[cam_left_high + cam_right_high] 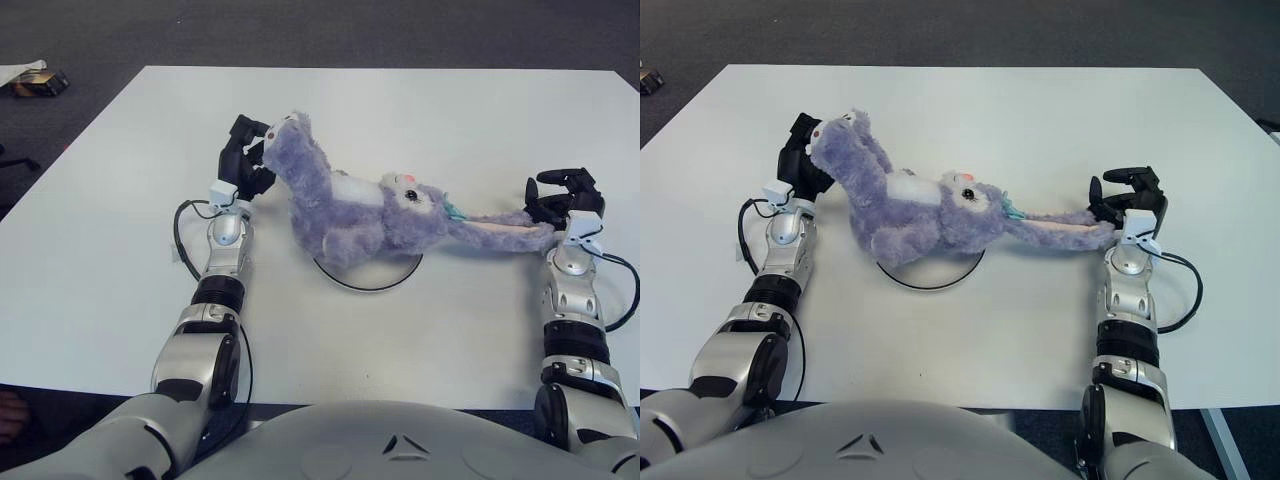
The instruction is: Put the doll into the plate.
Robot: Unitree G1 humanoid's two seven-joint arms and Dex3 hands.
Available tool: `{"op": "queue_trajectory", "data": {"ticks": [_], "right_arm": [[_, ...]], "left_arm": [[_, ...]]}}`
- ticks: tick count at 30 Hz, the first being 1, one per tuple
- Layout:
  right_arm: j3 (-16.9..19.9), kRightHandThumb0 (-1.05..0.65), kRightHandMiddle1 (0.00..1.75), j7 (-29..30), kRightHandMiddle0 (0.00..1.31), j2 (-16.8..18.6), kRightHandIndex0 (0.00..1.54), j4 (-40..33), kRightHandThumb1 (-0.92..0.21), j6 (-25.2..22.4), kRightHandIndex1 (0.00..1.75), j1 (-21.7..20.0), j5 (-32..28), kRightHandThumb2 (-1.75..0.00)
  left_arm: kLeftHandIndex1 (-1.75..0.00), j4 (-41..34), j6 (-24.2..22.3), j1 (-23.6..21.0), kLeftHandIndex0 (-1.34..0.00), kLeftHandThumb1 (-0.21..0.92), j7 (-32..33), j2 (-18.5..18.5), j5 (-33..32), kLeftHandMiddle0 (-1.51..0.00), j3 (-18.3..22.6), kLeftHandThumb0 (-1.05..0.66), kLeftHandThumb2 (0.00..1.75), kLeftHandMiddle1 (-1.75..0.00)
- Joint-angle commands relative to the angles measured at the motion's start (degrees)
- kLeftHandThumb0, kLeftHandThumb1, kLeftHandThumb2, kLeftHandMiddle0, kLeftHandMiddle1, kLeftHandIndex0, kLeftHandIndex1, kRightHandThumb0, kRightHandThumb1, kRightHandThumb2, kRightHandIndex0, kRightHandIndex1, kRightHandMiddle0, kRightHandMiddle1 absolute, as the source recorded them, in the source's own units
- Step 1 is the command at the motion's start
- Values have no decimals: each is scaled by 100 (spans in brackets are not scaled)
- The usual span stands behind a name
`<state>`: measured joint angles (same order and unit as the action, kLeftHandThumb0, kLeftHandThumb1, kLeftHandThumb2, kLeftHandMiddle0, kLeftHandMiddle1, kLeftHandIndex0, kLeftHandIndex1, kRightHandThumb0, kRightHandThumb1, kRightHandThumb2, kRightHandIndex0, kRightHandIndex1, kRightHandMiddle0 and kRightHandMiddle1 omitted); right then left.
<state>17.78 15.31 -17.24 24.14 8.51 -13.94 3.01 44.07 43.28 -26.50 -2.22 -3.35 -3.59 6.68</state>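
1. While the doll (365, 215) lies stretched across the white counter (120, 250), the left robot hand (245, 158) sits at the doll's left end, its dark fingers curled around the foot there and holding it.

2. Moving rightward along the doll, its body and head lie over the plate (368, 278). Only the plate's near rim shows, as a dark arc just below the doll's belly; the rest is hidden under the fur. The leg to the left and the long ears to the right reach well beyond the plate onto the counter.

3. At the doll's right end, the right robot hand (560, 197) is at the tips of the ears (500, 228). Its fingers are bent over them and look to be touching or nearly so, but whether they have closed into a firm hold cannot be told from either view.

4. The step in hand, as I judge it, is the gathering-in: the doll is already centred over the plate, and both hands work at its two far ends.

5. The next move seems to call for the right robot hand to secure the ears and bring them toward the doll's head, while the left robot hand folds the leg toward the doll's belly, so that nothing trails off the plate. The soft ears may flop back out once let go.
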Motion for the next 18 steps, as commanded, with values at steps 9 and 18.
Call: {"op": "queue_trajectory", "data": {"ticks": [9, 18], "right_arm": [[-355, -38, 174, -77, 41, 156, 84, 277, -58, -116, 175, -42, 121, -96], [-594, -40, 175, -193, 41, 188, 88, 195, -59, -244, 175, -135, 165, -95]], "left_arm": [[-150, 304, 61, 591, -44, 92, 16, 126, 91, -91, -37, -36, 30, -175], [-150, 274, 54, 602, -44, 92, 10, 137, 83, -92, -32, -36, 30, -175]]}}
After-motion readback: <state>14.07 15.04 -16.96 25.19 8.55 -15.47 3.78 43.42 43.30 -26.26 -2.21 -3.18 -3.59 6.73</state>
